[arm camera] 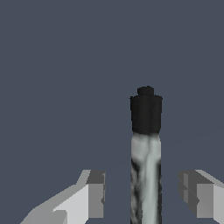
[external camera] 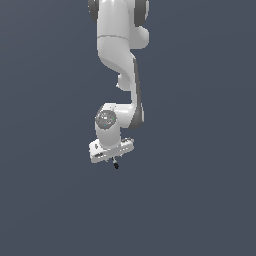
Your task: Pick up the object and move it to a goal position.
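Note:
The object is a thin stick with a grey shaft [arm camera: 145,179] and a black tip [arm camera: 146,113]. In the wrist view it runs lengthwise between my two fingers, black tip pointing away from the hand. My gripper [arm camera: 142,194] straddles it; the left finger [arm camera: 95,194] and the right finger [arm camera: 197,197] each stand a clear gap away from the shaft. In the exterior view only the stick's dark end [external camera: 116,164] shows, poking out just below the gripper [external camera: 114,160], whose fingers are hidden under the white hand.
A plain dark blue-grey surface [external camera: 200,200] fills both views. The white arm [external camera: 117,45] comes down from the top of the exterior view. No goal marker shows.

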You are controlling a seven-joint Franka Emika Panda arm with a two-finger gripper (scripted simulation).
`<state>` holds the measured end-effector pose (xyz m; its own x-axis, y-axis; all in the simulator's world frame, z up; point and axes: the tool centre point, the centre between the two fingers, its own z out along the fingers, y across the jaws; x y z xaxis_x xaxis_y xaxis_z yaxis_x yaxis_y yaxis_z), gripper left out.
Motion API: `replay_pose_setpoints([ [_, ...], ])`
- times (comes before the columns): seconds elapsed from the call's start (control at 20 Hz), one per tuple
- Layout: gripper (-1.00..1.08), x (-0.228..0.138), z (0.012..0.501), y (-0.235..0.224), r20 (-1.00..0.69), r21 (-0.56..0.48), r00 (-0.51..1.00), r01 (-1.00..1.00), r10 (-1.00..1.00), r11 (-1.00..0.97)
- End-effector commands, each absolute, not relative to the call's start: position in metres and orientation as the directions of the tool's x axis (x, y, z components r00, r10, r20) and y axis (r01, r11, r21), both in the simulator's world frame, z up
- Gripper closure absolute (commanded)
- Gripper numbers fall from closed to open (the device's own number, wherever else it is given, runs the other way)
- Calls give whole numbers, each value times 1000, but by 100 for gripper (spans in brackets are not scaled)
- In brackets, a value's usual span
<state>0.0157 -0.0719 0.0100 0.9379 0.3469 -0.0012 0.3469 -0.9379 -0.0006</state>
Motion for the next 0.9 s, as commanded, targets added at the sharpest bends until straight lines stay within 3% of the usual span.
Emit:
replay_pose_setpoints([
  [0.0, 108, 16, 10, -72, 0, 0, 938, 347, 347, -938],
  [0.55, 108, 17, 10, -70, 0, 0, 938, 347, 347, -938],
  [0.85, 108, 20, 12, -45, 0, 0, 938, 347, 347, -938],
])
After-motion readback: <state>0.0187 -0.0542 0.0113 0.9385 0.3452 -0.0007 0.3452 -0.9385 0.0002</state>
